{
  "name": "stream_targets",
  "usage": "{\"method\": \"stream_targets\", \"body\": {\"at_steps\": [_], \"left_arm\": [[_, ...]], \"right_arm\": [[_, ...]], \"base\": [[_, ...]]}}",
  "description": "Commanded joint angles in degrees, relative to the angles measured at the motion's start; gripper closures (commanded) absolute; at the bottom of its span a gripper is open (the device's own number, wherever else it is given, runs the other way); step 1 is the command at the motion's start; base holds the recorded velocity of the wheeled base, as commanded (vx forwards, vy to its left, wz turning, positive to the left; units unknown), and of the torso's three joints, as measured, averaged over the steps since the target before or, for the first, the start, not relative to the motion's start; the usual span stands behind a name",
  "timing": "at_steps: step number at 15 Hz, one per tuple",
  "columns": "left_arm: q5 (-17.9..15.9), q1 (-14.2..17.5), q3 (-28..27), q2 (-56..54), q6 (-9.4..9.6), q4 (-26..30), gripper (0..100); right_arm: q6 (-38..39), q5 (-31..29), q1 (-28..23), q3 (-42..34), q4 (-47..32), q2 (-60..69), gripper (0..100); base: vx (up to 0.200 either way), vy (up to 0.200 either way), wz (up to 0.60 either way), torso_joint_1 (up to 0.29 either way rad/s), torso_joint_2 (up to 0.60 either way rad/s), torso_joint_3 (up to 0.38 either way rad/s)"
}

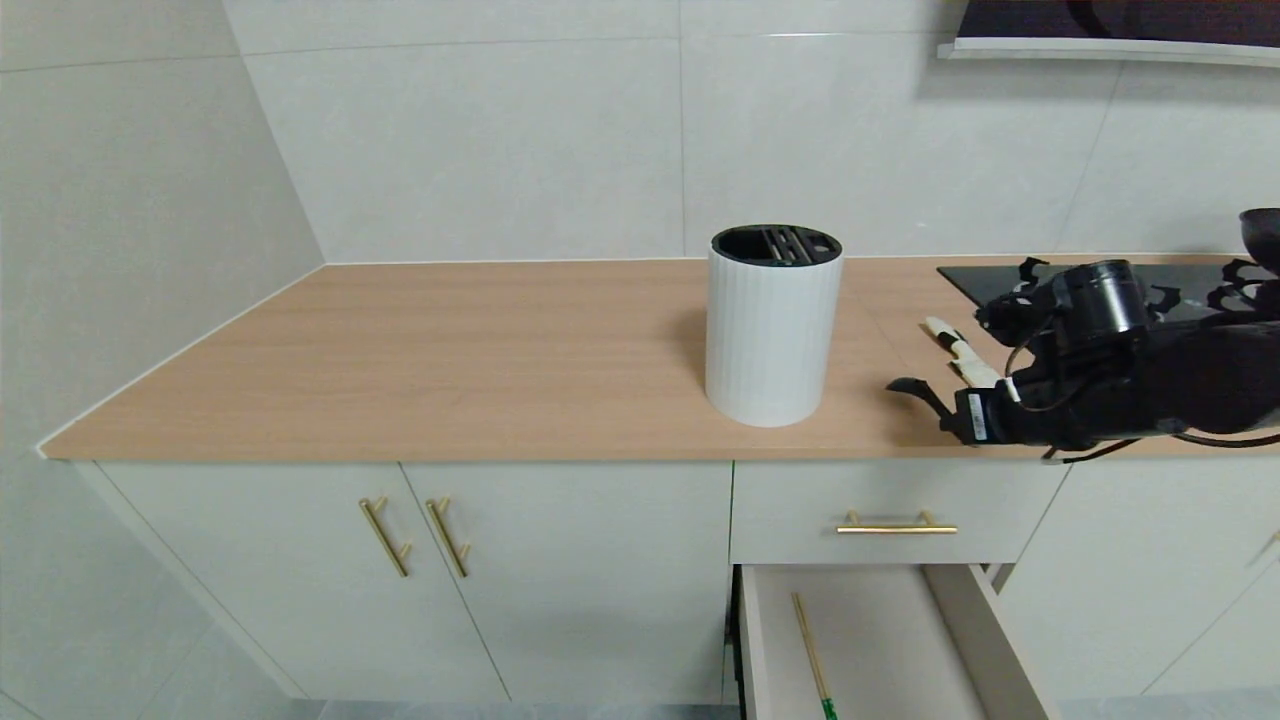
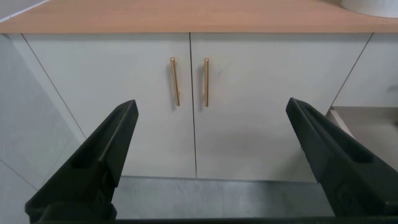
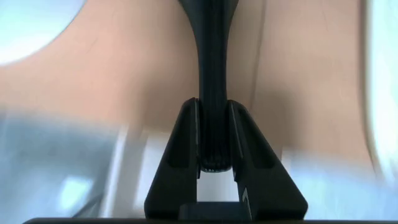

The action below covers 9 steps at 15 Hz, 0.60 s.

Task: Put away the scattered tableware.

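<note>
My right gripper (image 1: 965, 415) hovers over the counter's front edge, just right of the white ribbed cutlery holder (image 1: 773, 330). It is shut on a slim black utensil (image 1: 912, 388) whose end points toward the holder. In the right wrist view the fingers (image 3: 180, 155) clamp the black handle (image 3: 212, 74) above the wooden countertop. A white-handled utensil (image 1: 957, 350) lies on the counter behind the right gripper. My left gripper (image 2: 210, 109) is open and holds nothing, low in front of the cabinet doors (image 2: 189, 93).
An open drawer (image 1: 870, 640) below the counter holds a pair of chopsticks (image 1: 811, 650). A closed drawer with a gold handle (image 1: 896, 526) sits above it. A black hob (image 1: 985, 280) lies at the right. The wooden counter (image 1: 450, 350) stretches left of the holder.
</note>
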<state>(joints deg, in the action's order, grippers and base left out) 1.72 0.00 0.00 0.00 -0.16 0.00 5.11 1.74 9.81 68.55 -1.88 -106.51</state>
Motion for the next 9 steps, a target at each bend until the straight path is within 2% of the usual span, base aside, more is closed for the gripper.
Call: {"method": "stream_targets", "body": {"at_steps": [1,5,9], "left_arm": [[0.04,0.00,0.00,0.00,-0.02,0.00,0],[0.04,0.00,0.00,0.00,-0.02,0.00,0],[0.04,0.00,0.00,0.00,-0.02,0.00,0]], "right_arm": [[1.04,-0.07,0.47,-5.53,-4.71,12.38,100],[0.61,-0.34,1.09,-15.29,-4.63,19.32,100],[0.96,-0.51,1.09,-19.24,-3.13,19.67,100]], "base": [[0.000,0.000,0.00,0.000,0.00,0.000],[0.000,0.000,0.00,0.000,0.00,0.000],[0.000,0.000,0.00,0.000,0.00,0.000]]}}
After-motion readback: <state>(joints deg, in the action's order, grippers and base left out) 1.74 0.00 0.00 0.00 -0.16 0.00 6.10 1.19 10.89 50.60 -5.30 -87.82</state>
